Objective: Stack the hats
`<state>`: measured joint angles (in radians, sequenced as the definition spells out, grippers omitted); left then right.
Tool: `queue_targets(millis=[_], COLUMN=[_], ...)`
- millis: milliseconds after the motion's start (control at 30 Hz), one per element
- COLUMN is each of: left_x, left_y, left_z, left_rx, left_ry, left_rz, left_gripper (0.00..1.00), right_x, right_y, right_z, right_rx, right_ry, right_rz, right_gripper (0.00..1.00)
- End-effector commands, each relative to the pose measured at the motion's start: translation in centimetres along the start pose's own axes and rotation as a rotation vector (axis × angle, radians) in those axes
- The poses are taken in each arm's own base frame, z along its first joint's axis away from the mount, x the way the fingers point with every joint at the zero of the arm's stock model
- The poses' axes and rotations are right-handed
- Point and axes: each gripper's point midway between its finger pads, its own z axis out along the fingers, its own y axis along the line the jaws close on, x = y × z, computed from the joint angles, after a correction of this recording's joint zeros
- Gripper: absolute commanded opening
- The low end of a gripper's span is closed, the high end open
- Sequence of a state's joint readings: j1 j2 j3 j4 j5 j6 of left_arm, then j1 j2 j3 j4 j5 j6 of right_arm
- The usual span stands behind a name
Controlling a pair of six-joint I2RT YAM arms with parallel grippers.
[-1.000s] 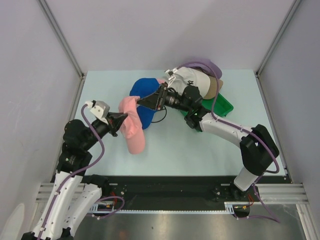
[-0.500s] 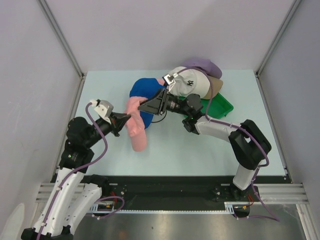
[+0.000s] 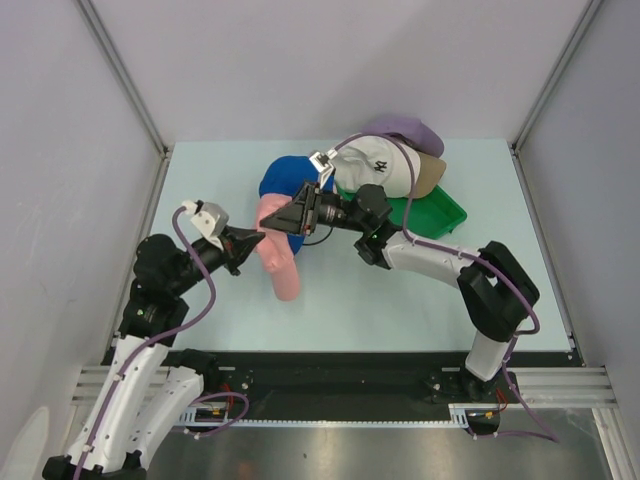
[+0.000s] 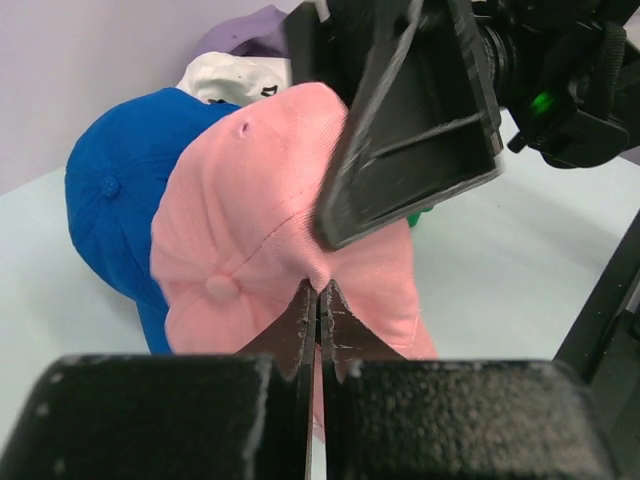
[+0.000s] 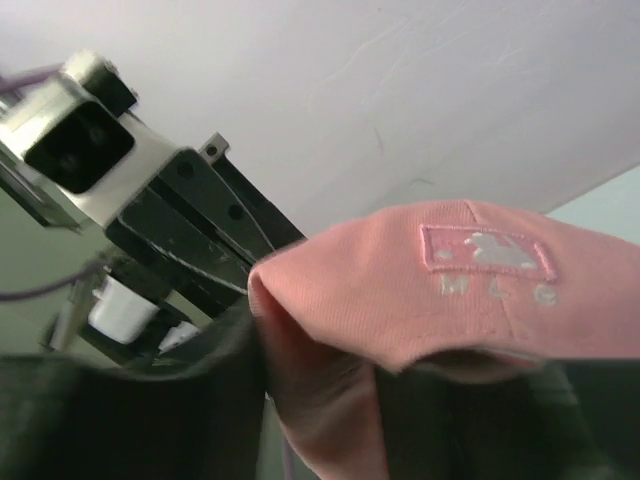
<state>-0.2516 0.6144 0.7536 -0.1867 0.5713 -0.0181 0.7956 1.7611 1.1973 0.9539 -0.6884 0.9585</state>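
Note:
The pink hat (image 3: 280, 262) hangs between both grippers above the table, its crown (image 4: 250, 230) facing the left wrist camera. My left gripper (image 3: 258, 238) is shut on a pinch of its fabric (image 4: 320, 290). My right gripper (image 3: 272, 224) reaches in from the right, and a fold of the pink hat (image 5: 450, 280) fills the gap between its fingers (image 5: 320, 380). Just behind lies the blue hat (image 3: 285, 175) (image 4: 110, 190). The white hat (image 3: 375, 165), tan hat (image 3: 430, 175) and lavender hat (image 3: 405, 128) are piled at the back right.
A green tray (image 3: 445, 212) lies under the pile of hats at the back right. Grey walls with metal posts close in the table on three sides. The right arm stretches across the middle of the table.
The right gripper slid left and closed further on the pink hat. The hat moved right a little. The left gripper stayed shut.

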Motion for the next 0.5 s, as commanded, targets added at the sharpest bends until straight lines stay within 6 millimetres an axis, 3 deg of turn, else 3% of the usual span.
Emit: queue_targets(millis=[0,33,100,167,200,267,467], left_x=[-1.2,-1.2,-0.6,-0.4,-0.3,-0.3,-0.3], left_y=[1.9,2.4,3.8,4.4,4.9,5.3,6.3], left_z=[0.1,0.1,0.1,0.1,0.1,0.0,-0.5], left_rx=[-0.097,-0.126,-0.198,-0.228,-0.255,-0.277,-0.342], left_ry=[-0.031,-0.026,0.001,0.017,0.021,0.025,0.026], left_rz=[0.026,0.022,0.007,-0.005,-0.008,-0.011,-0.013], left_gripper=[0.00,0.00,0.00,0.00,0.00,0.00,0.00], right_x=[-1.6,-1.0,-1.5,-1.0,-1.2,-0.9,-1.7], right_y=[2.8,2.6,3.7,3.2,4.0,3.2,3.9], right_z=[-0.2,-0.6,-1.3,-2.3,-2.7,-3.6,-6.0], right_rx=[-0.038,-0.024,-0.024,0.011,0.011,0.061,0.114], right_ry=[-0.036,-0.028,-0.043,-0.039,-0.047,-0.042,-0.073], right_rz=[-0.090,-0.083,-0.106,-0.098,-0.110,-0.110,-0.127], right_gripper=[0.25,0.16,0.12,0.12,0.12,0.13,0.18])
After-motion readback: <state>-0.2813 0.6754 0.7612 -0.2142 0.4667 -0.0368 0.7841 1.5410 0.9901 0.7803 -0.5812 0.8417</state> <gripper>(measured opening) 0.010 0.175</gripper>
